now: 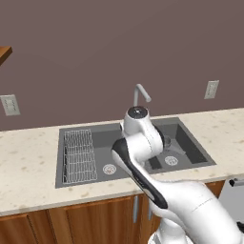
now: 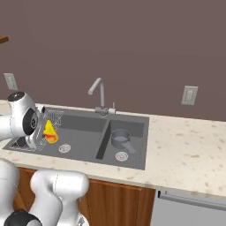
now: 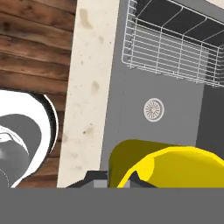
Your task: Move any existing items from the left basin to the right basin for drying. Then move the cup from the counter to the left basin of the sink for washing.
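The yellow cup with its orange-red band hangs tilted over the left basin, toward the divider, with the round drain between it and the wire rack. My gripper is shut on it. In the hand view the cup sits at the bottom between the fingertips of the gripper, with the drain and rack beyond it. The grey saucepan rests in the right basin, handle toward the front. My arm covers the middle of the sink in the left base view.
The curved steel faucet stands behind the divider between the basins. Beige counter runs on both sides of the sink, over wooden cabinets. Wall outlets sit above the counter. An appliance front is at lower right.
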Robot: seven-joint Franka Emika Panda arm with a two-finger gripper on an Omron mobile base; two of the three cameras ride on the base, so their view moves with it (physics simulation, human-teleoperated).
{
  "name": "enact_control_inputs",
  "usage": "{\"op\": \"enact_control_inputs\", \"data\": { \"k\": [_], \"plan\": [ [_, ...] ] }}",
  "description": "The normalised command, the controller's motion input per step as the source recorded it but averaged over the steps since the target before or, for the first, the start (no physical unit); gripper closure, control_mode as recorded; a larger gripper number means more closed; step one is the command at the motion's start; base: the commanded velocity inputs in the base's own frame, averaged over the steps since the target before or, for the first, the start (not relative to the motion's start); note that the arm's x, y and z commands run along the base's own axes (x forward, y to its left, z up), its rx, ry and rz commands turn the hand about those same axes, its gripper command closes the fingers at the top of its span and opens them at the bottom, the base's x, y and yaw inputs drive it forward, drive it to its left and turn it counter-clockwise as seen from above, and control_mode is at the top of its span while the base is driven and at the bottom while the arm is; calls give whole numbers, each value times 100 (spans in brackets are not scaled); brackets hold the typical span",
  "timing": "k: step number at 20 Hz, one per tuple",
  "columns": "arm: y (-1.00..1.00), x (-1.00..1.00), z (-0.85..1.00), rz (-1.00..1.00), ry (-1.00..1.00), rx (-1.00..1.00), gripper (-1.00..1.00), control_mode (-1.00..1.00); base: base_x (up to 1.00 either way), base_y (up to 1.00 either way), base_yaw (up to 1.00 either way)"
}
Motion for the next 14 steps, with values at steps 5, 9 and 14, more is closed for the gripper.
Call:
{"op": "enact_control_inputs", "data": {
  "k": [5,9,14],
  "plan": [
    [-7,88,-43,2,20,0,100,-100,0,0,0],
    [-16,87,-36,2,17,0,100,-100,0,0,0],
    [-1,66,-53,5,14,0,100,-100,0,0,0]
  ]
}}
